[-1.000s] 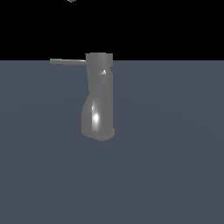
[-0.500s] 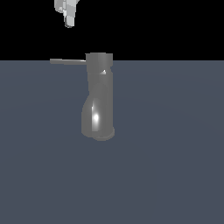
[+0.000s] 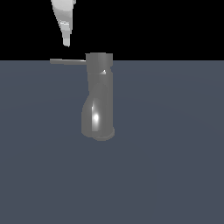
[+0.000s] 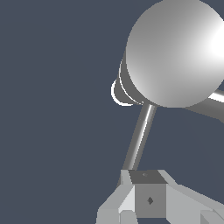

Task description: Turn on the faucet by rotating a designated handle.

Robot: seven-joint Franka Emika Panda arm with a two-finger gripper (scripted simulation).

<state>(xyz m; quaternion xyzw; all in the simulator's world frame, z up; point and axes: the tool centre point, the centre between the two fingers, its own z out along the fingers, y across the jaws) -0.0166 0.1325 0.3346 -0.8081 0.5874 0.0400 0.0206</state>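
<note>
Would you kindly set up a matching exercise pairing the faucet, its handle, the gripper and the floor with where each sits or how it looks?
Things:
1. faucet
2. handle
3. gripper
4. floor

Descriptions:
A. white, hanging above the rod's outer end
B. flat blue-grey surface
C. upright glossy grey column
D. thin rod jutting sideways from the top cap

Pairs: 1-C, 2-D, 3-A, 4-B

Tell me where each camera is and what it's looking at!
Exterior view: off to the side, level with the grey glossy metal faucet column; the white robot hand hangs above the thin dark-grey handle rod.
Wrist view: on the arm, looking down on the faucet's round cap; the hand's fingers show over the rod.
Both share faucet, rod and hand.
</note>
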